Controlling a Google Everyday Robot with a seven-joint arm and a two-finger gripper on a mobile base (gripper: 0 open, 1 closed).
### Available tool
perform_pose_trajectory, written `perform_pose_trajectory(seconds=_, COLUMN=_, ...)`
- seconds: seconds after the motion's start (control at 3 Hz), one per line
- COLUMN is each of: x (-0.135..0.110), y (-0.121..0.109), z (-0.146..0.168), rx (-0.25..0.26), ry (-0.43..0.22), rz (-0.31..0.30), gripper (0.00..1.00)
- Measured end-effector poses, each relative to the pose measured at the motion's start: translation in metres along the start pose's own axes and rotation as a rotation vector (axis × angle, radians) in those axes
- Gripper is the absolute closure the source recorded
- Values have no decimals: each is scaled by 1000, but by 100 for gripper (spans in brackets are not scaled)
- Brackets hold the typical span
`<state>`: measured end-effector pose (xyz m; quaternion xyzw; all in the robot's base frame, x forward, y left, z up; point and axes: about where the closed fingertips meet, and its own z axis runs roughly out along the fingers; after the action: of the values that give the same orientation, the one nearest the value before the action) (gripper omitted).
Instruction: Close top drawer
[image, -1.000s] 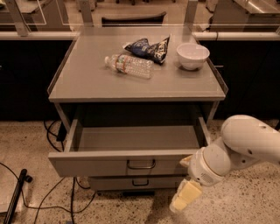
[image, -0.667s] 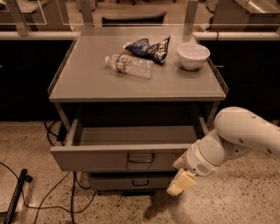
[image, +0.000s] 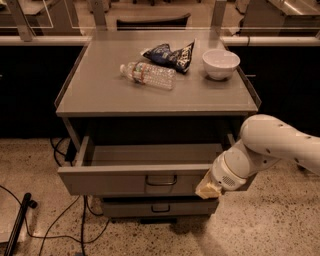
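The top drawer (image: 115, 182) is pulled out of the grey cabinet, and what shows of its inside is bare. Its tall front panel carries one dark loop handle (image: 161, 180) in the middle. My gripper (image: 208, 189) is at the right end of the drawer's front panel, low against it. The white arm (image: 272, 147) reaches in from the right and covers the drawer's right corner. A lower drawer (image: 159, 207) with a smaller handle sits shut beneath.
On the cabinet top (image: 100, 95) lie a plastic water bottle (image: 148, 74), a dark chip bag (image: 169, 54) and a white bowl (image: 220, 63). Cables (image: 65, 225) and a black pole (image: 19, 222) lie on the speckled floor at the left.
My gripper has moved level toward the cabinet, to the right end of the front panel. The drawer looks about as far out as before.
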<state>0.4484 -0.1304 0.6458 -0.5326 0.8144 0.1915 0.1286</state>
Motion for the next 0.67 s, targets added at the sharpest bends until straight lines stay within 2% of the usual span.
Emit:
perform_pose_trajectory(seconds=0.33, x=-2, y=-33, z=-5, rx=67, ry=22, rz=5, gripper=100)
perform_pose_trajectory(seconds=0.67, x=-1, y=-34, z=-5, rx=70, ry=24, rz=4, gripper=82)
